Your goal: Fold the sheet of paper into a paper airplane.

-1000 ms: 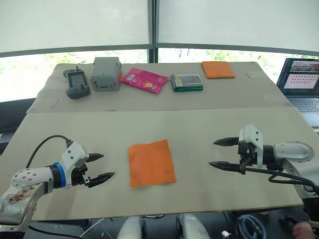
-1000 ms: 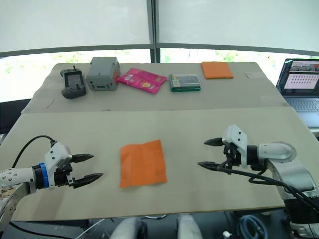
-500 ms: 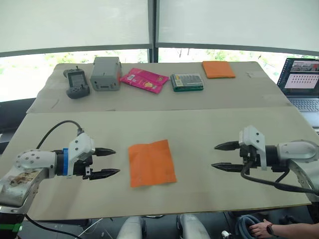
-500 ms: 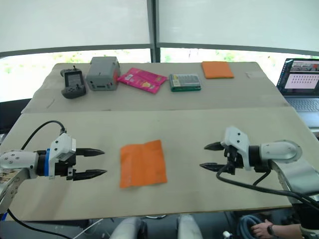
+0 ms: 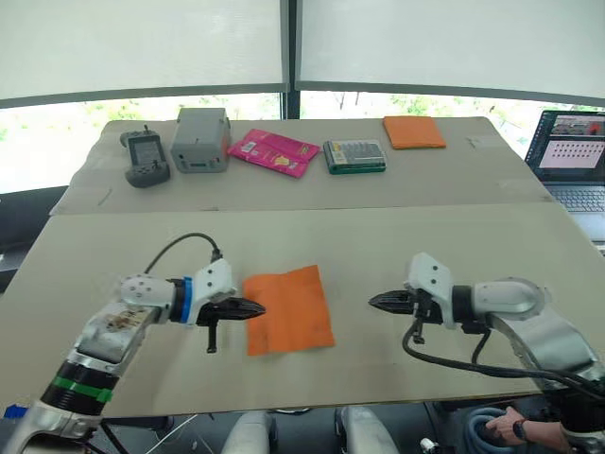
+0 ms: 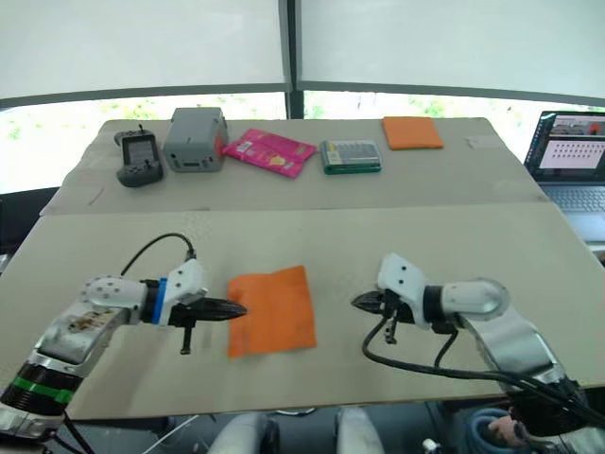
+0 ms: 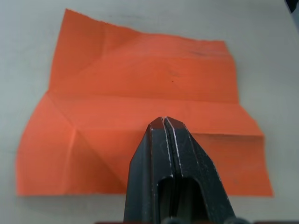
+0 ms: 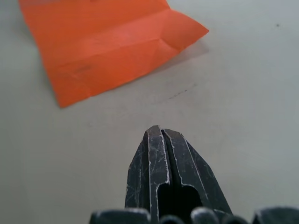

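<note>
Fingers (image 7: 164, 122) pressed together over creased, flat orange sheet of paper (image 7: 140, 98).

no readable text, labels, brands or numbers on anything in view

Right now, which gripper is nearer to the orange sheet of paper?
Left. The left gripper reaches the sheet of paper at its edge; the right gripper is apart from it.

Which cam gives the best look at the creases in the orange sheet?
Left wrist view: the sheet of paper shows its creases close up. Right wrist view catches one creased corner; the eye views show it flat and small.
</note>
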You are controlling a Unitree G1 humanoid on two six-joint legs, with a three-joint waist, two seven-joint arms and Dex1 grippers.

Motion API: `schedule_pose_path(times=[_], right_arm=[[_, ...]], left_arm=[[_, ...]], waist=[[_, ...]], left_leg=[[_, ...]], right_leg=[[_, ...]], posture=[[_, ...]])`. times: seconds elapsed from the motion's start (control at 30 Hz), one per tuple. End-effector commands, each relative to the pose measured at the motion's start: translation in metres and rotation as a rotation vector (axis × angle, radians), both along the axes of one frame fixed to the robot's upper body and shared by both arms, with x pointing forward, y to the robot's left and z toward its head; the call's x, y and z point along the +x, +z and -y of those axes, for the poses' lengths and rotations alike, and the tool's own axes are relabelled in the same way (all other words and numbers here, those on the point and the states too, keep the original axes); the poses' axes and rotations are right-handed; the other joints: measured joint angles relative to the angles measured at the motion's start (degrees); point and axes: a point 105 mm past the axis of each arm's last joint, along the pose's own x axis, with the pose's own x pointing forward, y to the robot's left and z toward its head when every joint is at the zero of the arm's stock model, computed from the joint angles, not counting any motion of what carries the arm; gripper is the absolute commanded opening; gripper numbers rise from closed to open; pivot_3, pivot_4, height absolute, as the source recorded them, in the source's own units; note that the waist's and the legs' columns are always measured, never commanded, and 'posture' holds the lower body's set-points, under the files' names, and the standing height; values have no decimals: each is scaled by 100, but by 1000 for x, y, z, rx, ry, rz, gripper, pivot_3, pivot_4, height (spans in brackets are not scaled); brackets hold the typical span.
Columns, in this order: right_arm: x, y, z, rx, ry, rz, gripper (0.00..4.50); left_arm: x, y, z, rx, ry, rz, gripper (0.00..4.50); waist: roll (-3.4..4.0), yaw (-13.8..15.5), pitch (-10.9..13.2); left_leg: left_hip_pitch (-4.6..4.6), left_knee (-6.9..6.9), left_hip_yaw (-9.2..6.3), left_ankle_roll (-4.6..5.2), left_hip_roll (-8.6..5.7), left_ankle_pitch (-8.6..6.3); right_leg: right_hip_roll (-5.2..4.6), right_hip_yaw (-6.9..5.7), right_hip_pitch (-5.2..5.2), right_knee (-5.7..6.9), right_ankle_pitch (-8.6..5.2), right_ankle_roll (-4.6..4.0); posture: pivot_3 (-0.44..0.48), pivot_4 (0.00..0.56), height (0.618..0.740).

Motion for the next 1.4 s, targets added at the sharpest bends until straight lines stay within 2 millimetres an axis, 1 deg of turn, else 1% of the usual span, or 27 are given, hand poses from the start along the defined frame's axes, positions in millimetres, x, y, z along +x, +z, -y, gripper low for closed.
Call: schedule_pose_path(times=[0.03, 0.13, 0.23, 0.37, 0.5, 0.6, 0.7, 0.77, 0.9, 1.0, 1.13, 1.23, 1.37, 1.4], right_arm=[[12, 4, -10, -21, 16, 70, 0], [20, 3, -18, -30, 35, 90, 0], [24, 3, -28, -11, 73, 94, 0], [23, 0, -48, 46, 145, 68, 0], [22, -10, -64, 53, 190, 46, 0], [21, 0, -74, 131, 211, 34, 0], [18, 20, -88, 256, 236, 25, 0], [16, 27, -97, 308, 262, 12, 0], [15, 22, -113, 300, 295, -5, 0], [17, 18, -121, 289, 307, -16, 0], [22, 6, -123, 226, 307, -19, 0], [26, 4, -119, 204, 299, -11, 0], [34, 6, -100, 178, 268, 10, 0], [34, 7, -99, 186, 266, 9, 0]], left_arm=[[-2, -10, 1, 45, 2, 7, 12], [-6, -24, 0, 87, 16, -19, 12], [-9, -33, -3, 117, 34, -31, 12], [-10, -35, -6, 131, 48, -30, 12], [-11, -34, -5, 124, 53, -26, 12], [-10, -33, -5, 123, 65, -21, 12], [-9, -33, -7, 121, 84, -15, 12], [-8, -32, -8, 116, 97, -15, 12], [-6, -31, -9, 107, 119, -10, 12], [-5, -29, -11, 102, 133, -6, 12], [-3, -22, -16, 85, 172, 5, 12], [1, -17, -20, 59, 208, 15, 12], [7, -2, -15, -37, 254, 25, 12], [7, -1, -12, -56, 255, 19, 12]], waist=[[0, -7, 0], [2, -22, -1], [4, -22, -4], [5, -28, -8], [7, -30, -10], [8, -36, -11], [8, -45, -11], [9, -49, -11], [9, -45, -12], [9, -47, -12], [10, -58, -12], [10, -59, -12], [10, -50, -12], [9, -47, -12]], left_leg=[[-3, 0, -1, 0, 0, 0], [-1, 0, -4, 0, 0, 0], [4, 0, -7, 0, 0, 0], [22, -2, -9, 1, 1, 0], [29, -2, -10, 1, 3, 0], [30, -2, -11, 1, 7, 0], [32, -2, -12, 1, 10, 0], [33, -2, -13, 1, 13, 0], [36, -3, -14, 0, 18, 0], [39, -3, -13, 0, 17, 0], [40, -3, -13, 0, 18, 0], [40, -4, -14, 0, 20, 0], [37, -4, -14, 0, 19, 0], [34, -4, -15, 0, 18, 0]], right_leg=[[0, 0, -2, 0, 0, 0], [-3, 2, -4, 3, 0, 0], [-4, 0, 3, 4, 0, 0], [-3, -1, 20, 2, 0, 0], [-3, -2, 26, 3, 0, 0], [-5, -2, 27, 4, 0, 0], [-3, -3, 27, 6, 0, 0], [-3, -2, 27, 8, 0, 0], [-3, -5, 30, 9, 0, 0], [-3, -5, 33, 9, 0, 0], [-1, -5, 32, 10, 0, -1], [-1, -6, 31, 10, 0, -1], [-3, -6, 29, 10, 0, -1], [-4, -8, 28, 9, 0, -1]], posture=[[0, 150, 740], [0, 150, 740], [0, 150, 740], [0, 150, 740], [0, 150, 740], [0, 150, 740], [0, 150, 740], [0, 150, 740], [0, 150, 740], [0, 150, 740], [0, 150, 740], [0, 150, 740], [0, 150, 740], [0, 150, 740]])
